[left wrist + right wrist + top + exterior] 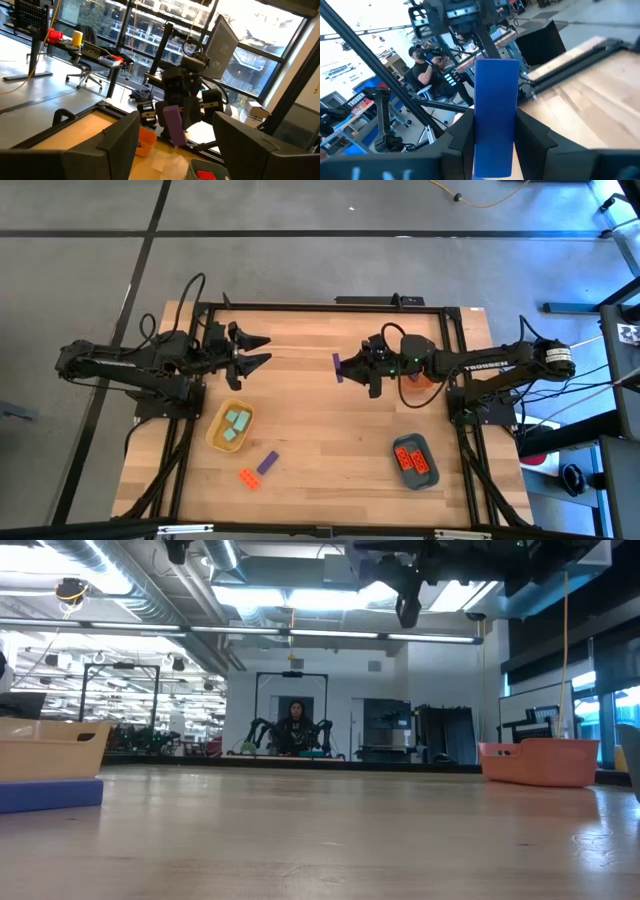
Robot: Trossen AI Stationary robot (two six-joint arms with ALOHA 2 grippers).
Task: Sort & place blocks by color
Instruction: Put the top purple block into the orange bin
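My right gripper (346,366) hangs over the table's middle, shut on an oblong purple block (337,366), which also shows in the left wrist view (174,124). My left gripper (262,350) stands open at the far left, pointing toward it, with nothing between its fingers. Pale teal blocks (235,426) lie in the yellow tray (214,436). Red-orange blocks (414,461) lie in the dark teal tray (428,446). A loose purple block (267,462) and a red-orange one (249,478) lie flat on the table near its front edge. My right gripper pinches the purple block by its two long sides (495,150) between its two fingers (462,137). The fingers come level from the table's right. The block is lifted well clear of the table, and its free end (495,70) reaches out past the fingertips.
An orange tray (422,384) sits under my right arm, at the table's right. A black frame (330,305) runs along the table's far edge and both sides. Bare wood lies between the trays at mid-table. A person (296,725) sits in the room beyond.
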